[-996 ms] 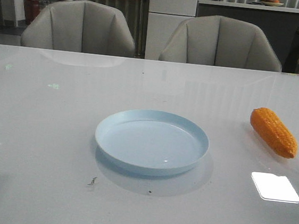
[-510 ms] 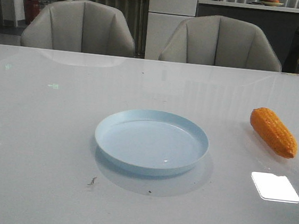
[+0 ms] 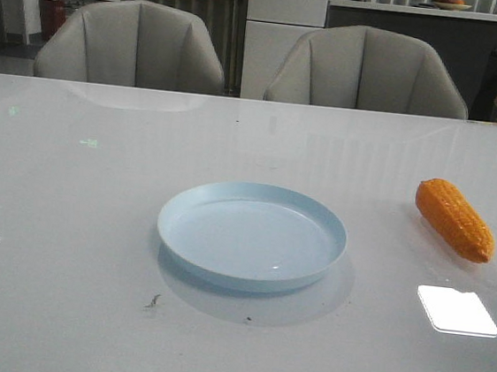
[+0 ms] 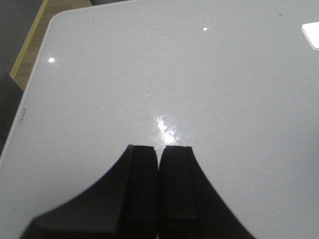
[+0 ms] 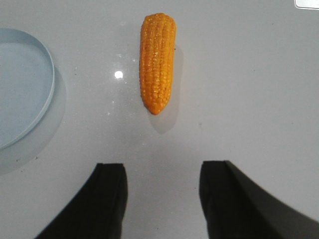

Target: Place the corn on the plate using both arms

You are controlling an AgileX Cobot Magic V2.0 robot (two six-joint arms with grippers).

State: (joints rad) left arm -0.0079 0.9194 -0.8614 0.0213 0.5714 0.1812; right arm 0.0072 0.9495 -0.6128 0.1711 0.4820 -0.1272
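An orange corn lies on the white table at the right, apart from the pale blue plate in the middle. In the right wrist view the corn lies lengthwise ahead of my right gripper, whose black fingers stand part open with bare table between them; the plate's rim shows off to one side. My left gripper is shut with nothing in it, over bare table near a corner. Neither gripper shows in the front view.
Two grey chairs stand behind the table's far edge. The table's edge and corner lie ahead of the left gripper, with floor beyond. A bright light reflection sits on the table near the corn.
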